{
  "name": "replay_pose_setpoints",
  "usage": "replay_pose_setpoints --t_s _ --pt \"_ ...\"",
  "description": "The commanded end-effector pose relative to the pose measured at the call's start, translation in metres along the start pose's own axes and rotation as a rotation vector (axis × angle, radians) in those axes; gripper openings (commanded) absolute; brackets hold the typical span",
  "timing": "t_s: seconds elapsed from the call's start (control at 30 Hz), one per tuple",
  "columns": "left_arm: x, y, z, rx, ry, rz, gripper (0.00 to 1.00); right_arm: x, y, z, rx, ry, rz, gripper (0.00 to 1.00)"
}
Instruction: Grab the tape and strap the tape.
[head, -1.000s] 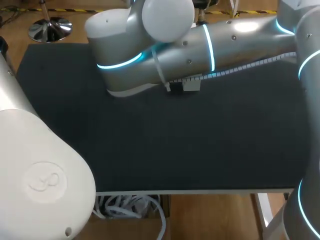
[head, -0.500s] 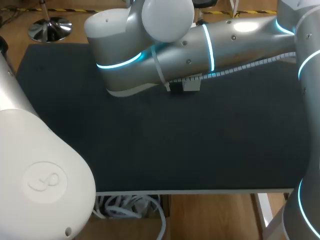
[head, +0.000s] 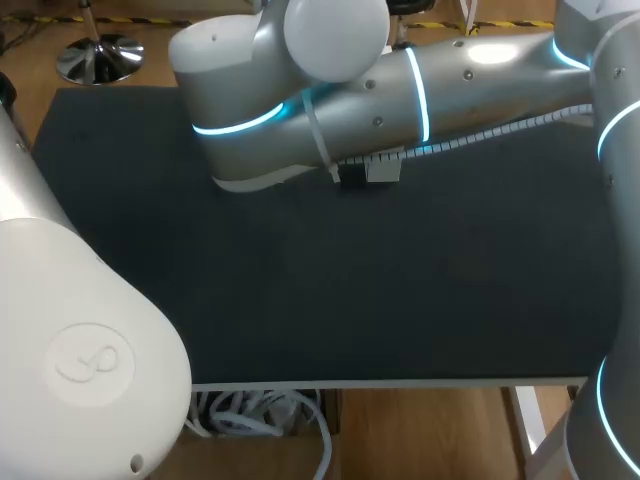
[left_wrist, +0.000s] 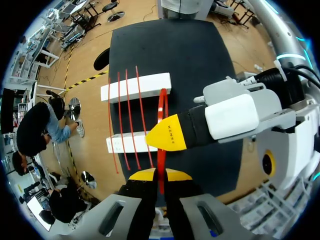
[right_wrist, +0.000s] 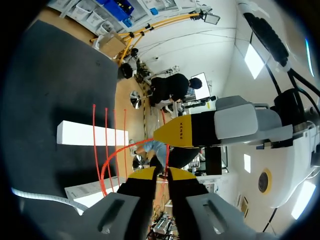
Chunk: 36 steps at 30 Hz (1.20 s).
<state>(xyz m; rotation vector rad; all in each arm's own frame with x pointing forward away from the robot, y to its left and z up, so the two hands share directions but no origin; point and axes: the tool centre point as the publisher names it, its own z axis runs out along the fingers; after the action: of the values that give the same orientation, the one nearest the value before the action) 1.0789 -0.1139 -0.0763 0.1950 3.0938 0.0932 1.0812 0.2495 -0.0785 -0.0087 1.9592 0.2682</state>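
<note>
Thin red tape (left_wrist: 161, 115) runs in several strands across two white bars (left_wrist: 135, 87) (left_wrist: 127, 142) on the black mat. One strand leads back between the yellow tips of my left gripper (left_wrist: 159, 174), which is shut on it. My right gripper (left_wrist: 155, 140) hangs just ahead of it, over the nearer bar. In the right wrist view a red tape (right_wrist: 112, 160) loop curves from the bars (right_wrist: 85, 134) to my left gripper, and my right gripper's tips stand close together on the strand. My left gripper (right_wrist: 160, 135) is right in front of it. The head view hides both grippers and the tape.
My right arm (head: 400, 100) lies across the far side of the black table mat (head: 400, 280), and my left arm (head: 80, 330) covers the near left corner. The mat's near edge runs along the front, with white cables (head: 250, 415) below it.
Nothing has visibly moved since the earliest head frame.
</note>
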Motion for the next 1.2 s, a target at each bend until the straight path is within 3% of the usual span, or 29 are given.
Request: replay_pose_setpoints --t_s 0.03,0.07,0.13,0.2,0.3,0.37,0.43,0.67,0.7,0.87,0.93,1.2 --pt "0.000 0.000 0.000 -0.002 0.000 -0.001 0.00 -0.003 -0.002 -0.002 -0.004 0.013 0.001 0.45" --pt "0.000 0.000 0.000 -0.002 0.000 -0.001 0.00 -0.002 -0.002 -0.002 -0.004 0.013 0.003 0.49" --pt "0.000 0.000 0.000 -0.002 0.000 -0.001 0.00 -0.002 -0.002 -0.002 -0.005 0.011 0.004 0.77" --pt "0.000 0.000 0.000 -0.002 0.000 -0.001 0.00 -0.002 -0.002 -0.003 -0.006 0.012 0.005 0.69" --pt "0.000 0.000 0.000 -0.002 0.000 -0.001 0.00 0.000 -0.003 -0.005 -0.012 0.017 0.009 0.66" --pt "0.000 0.000 0.000 -0.002 0.000 -0.001 0.00 0.002 -0.003 -0.007 -0.014 0.020 0.006 0.51" --pt "0.000 0.000 0.000 -0.002 0.000 -0.001 0.00 0.005 -0.004 -0.011 -0.016 0.025 0.008 0.49" --pt "0.000 0.000 0.000 -0.002 0.000 -0.001 0.00 0.013 -0.004 -0.025 -0.039 0.042 0.021 0.55" --pt "0.000 0.000 0.000 -0.002 0.000 -0.001 0.00 0.013 -0.003 -0.028 -0.047 0.042 0.023 0.50" --pt "0.000 0.000 0.000 -0.002 0.000 -0.001 0.00 0.015 0.008 -0.045 -0.109 0.043 0.026 0.49" --pt "0.000 0.000 0.000 -0.002 0.000 -0.001 0.00 0.019 0.010 -0.052 -0.129 0.051 0.028 0.40" --pt "0.000 0.000 0.000 -0.002 0.000 -0.001 0.00 0.041 -0.010 -0.064 -0.115 0.098 0.037 0.49"
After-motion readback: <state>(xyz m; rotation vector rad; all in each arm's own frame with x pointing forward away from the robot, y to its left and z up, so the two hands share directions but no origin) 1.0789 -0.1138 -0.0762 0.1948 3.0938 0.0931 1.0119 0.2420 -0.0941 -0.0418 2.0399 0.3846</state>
